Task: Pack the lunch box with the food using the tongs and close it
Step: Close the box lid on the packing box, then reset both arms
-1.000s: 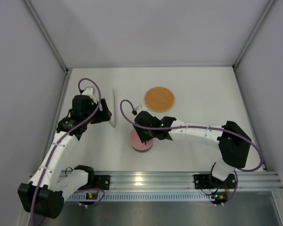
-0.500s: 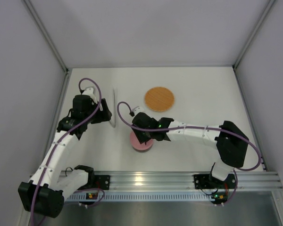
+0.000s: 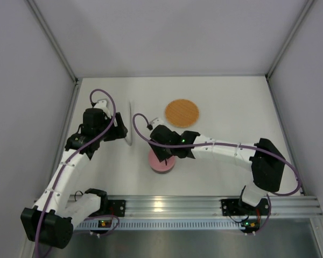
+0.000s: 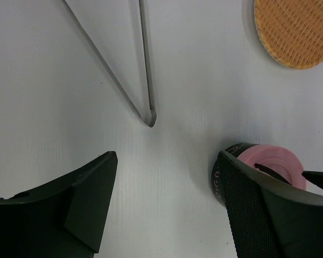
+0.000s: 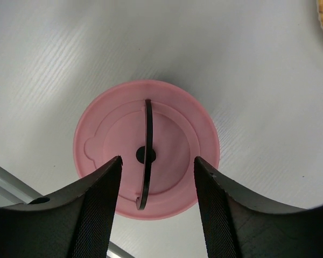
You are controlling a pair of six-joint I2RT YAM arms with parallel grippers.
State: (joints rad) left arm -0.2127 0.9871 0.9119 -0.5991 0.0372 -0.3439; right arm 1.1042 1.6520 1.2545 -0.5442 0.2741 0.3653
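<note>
From above, the white desk [image 3: 231, 107] is walled in on the left, the right and the far side, with a metal rail [image 3: 167, 204] along its near edge. The right half lies open. The tongs [image 3: 130, 122] lie just beside the left claw [image 3: 121, 133]. The woven plate [image 3: 181, 113] sits apart, farther back. The right claw [image 3: 164, 155] hangs over the lunch box [image 3: 161, 164] and covers part of it.

In the left wrist view the left claw [image 4: 167, 161] stands apart, with bare desk between its fingers. The tongs' [image 4: 150, 119] joined end points toward it and their arms run out of frame. The plate [image 4: 293, 32] is cut off. Small marks on the lunch box's dark side are unreadable.

In the right wrist view the right claw [image 5: 157, 161] is spread to either side of the black handle [image 5: 148, 134] without touching it. The pink lid [image 5: 175, 123] hides whatever is beneath.
</note>
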